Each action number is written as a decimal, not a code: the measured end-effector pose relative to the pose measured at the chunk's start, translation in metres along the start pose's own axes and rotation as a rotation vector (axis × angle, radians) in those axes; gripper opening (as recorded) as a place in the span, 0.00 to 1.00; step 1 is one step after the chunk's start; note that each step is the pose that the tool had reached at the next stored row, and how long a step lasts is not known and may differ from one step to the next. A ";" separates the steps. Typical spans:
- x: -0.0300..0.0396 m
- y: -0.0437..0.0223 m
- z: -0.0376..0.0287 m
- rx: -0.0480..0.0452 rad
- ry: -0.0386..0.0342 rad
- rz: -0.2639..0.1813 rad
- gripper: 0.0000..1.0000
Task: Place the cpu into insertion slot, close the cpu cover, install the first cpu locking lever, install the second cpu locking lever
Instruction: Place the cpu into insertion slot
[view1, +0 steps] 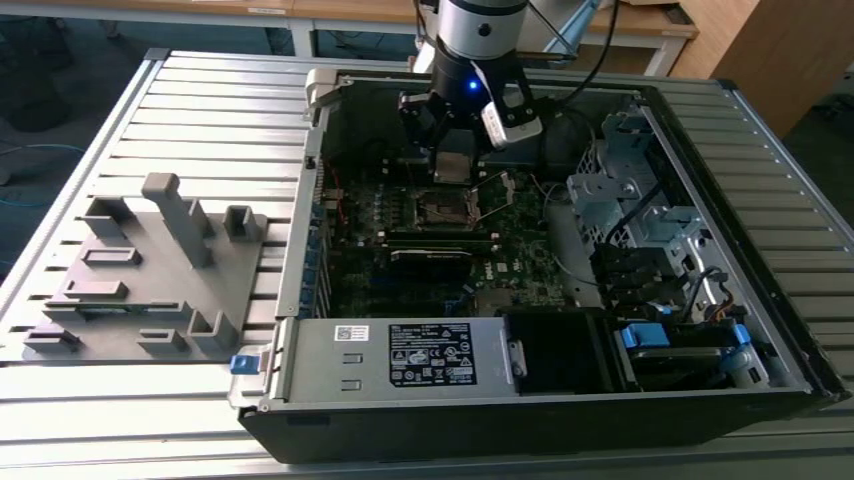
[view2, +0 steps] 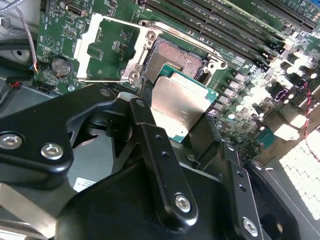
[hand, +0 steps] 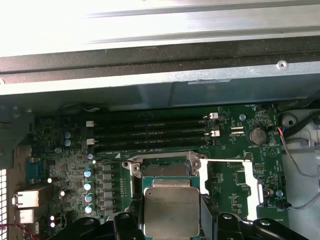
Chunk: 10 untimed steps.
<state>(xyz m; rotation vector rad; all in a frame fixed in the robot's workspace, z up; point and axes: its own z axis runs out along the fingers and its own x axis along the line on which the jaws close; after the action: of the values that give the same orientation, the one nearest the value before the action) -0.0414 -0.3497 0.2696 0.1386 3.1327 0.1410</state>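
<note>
One step of four is in hand, the first: the gripper (view2: 176, 125) is clenched on the cpu (view2: 180, 102), a finger on each of two opposite edges, grey metal face toward the wrist cameras. In the exterior view the cpu (view1: 454, 167) hangs inside the case (view1: 747, 330) above the board (view1: 400, 270), near the slot (view1: 445, 208) but apart from it, not seated. In the second wrist view the slot (view2: 177, 60) lies bare, its far part uncovered, with the chip hiding about the near half of it. The cover (view2: 145, 35) is swung back flat on the board beside the slot, so the opening is free; in the first wrist view the cover (hand: 253, 185) lies likewise to one side of the slot (hand: 165, 170).

By my judgement the placing calls for the chip to be brought square over the socket, edges parallel to the silver rim, kept level, and let down gently without sliding, since a tilt or a skewed corner could bend the contacts. Closing the cover has not begun
</note>
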 end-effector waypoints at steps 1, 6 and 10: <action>0.0000 0.0000 0.0000 0.0000 0.0000 0.000 0.54; 0.0000 0.0000 0.0000 0.0000 -0.0001 0.001 0.54; 0.0000 0.0000 0.0001 0.0000 -0.0019 0.021 0.54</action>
<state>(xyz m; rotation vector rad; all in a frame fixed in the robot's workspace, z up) -0.0414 -0.3497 0.2695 0.1713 3.1301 0.1409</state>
